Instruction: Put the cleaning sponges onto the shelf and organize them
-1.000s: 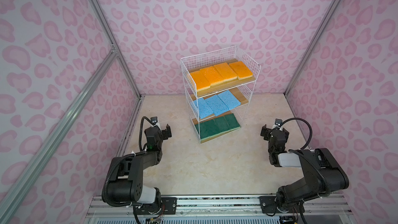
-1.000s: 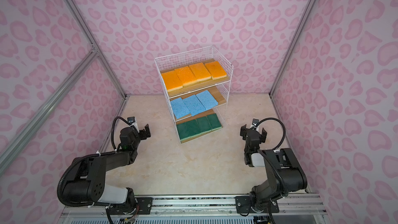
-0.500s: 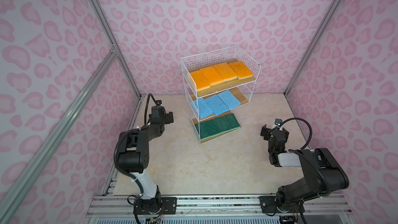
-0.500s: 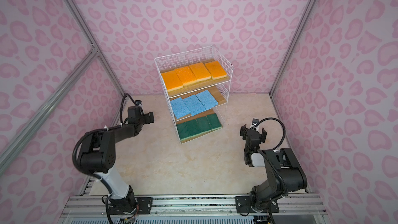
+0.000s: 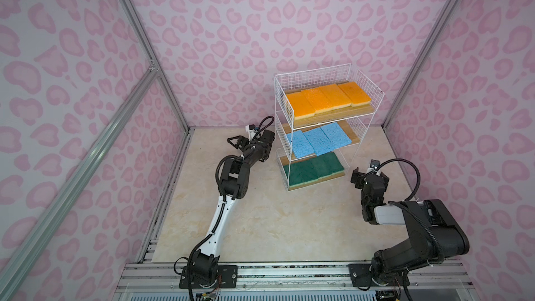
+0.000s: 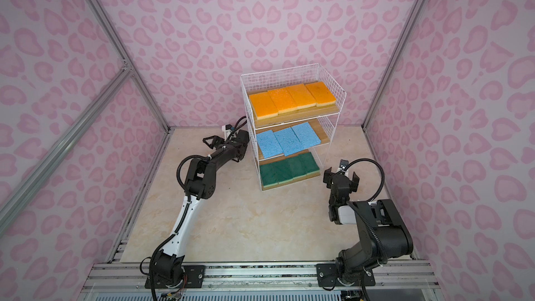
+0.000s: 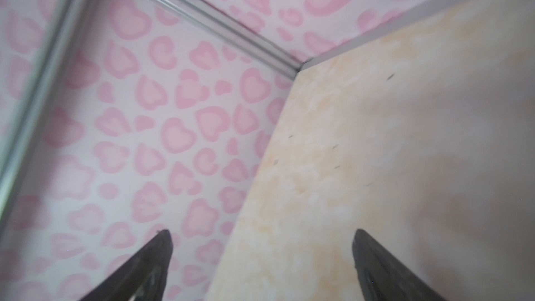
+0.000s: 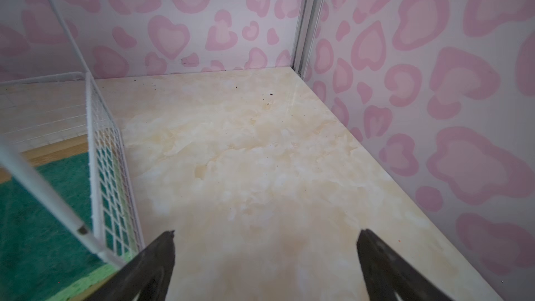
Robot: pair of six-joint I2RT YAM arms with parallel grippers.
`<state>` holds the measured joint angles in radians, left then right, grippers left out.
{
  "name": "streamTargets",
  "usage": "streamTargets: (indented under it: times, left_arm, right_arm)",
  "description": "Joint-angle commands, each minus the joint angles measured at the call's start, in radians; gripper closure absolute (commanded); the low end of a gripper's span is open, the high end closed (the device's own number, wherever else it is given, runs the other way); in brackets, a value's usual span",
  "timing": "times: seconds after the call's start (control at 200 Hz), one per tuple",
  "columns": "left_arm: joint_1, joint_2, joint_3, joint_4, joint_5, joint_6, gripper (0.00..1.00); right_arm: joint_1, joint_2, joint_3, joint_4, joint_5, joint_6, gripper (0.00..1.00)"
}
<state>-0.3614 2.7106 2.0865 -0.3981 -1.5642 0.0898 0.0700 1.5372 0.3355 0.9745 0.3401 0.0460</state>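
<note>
Marble floor (image 5: 289, 221) open before shelf (image 5: 282, 134), left pincer (image 5: 236, 143) toward corner (image 5: 188, 127)

Marble-look tabletop (image 5: 275, 221) w/ wire shelf (image 5: 314, 79) (orange sponges (image 5: 327, 98) top, blue sponges (image 5: 317, 140) mid, green sponges (image 5: 315, 169) btm)

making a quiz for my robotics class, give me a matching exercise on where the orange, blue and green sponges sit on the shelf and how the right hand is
Column one:
1. orange sponges
2. blue sponges
3. green sponges
4. right hand

Column two:
A. bottom board of the shelf
B. open, holding nothing, above the table
C. top board
D. middle board

Pairs: 1-C, 2-D, 3-A, 4-B
</note>
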Motion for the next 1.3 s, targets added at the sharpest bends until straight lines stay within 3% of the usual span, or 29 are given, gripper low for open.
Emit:
streamTargets:
  times: [0.0,0.115,0.21,0.285,0.355,0.425,0.55,0.72,0.865,0.91,1.01,1.2,1.295]
  left_arm:
    - [0.018,0.032,-0.127,0.113,-0.077,0.269,0.02]
    - [0.019,0.016,-0.140,0.113,-0.082,0.254,0.02]
    - [0.016,-0.083,-0.209,0.092,-0.042,0.157,0.02]
    - [0.021,-0.190,-0.245,-0.071,0.052,-0.064,0.02]
    - [0.044,-0.248,-0.143,-0.525,0.240,-0.444,0.02]
    - [0.084,-0.318,-0.182,-0.578,0.318,-0.531,0.02]
    - [0.042,-0.502,-0.414,-0.319,0.340,-0.398,0.02]
    - [-0.039,-0.715,-0.555,-0.219,0.352,-0.328,0.02]
    - [0.045,-0.965,-0.829,0.036,0.551,-0.278,0.02]
    - [0.065,-1.067,-0.937,0.138,0.609,-0.334,0.02]
    - [0.099,-1.267,-1.176,0.435,0.649,-0.366,0.02]
    - [0.140,-1.319,-1.437,0.832,0.618,-0.394,0.02]
    - [0.141,-1.319,-1.515,1.003,0.678,-0.342,0.02]
  right_arm:
    - [-0.001,0.001,0.000,0.004,0.005,0.008,0.01]
    - [0.001,0.002,-0.001,0.006,0.007,0.008,0.01]
    - [0.001,0.002,-0.001,0.003,0.007,0.009,0.01]
    - [0.001,0.001,0.000,0.004,0.007,0.009,0.01]
    - [0.001,0.001,-0.001,0.007,0.007,0.008,0.01]
    - [0.002,0.000,-0.001,0.003,0.006,0.009,0.01]
    - [0.001,0.000,0.000,0.004,0.007,0.008,0.01]
    - [0.000,0.001,0.000,0.004,0.007,0.008,0.01]
    - [0.001,0.001,0.000,0.004,0.007,0.009,0.01]
    - [0.001,0.001,-0.002,0.005,0.008,0.008,0.01]
    - [-0.001,0.001,-0.001,0.005,0.007,0.009,0.01]
    - [0.000,0.001,-0.002,0.004,0.007,0.007,0.01]
    - [0.000,0.001,-0.001,0.004,0.007,0.008,0.01]
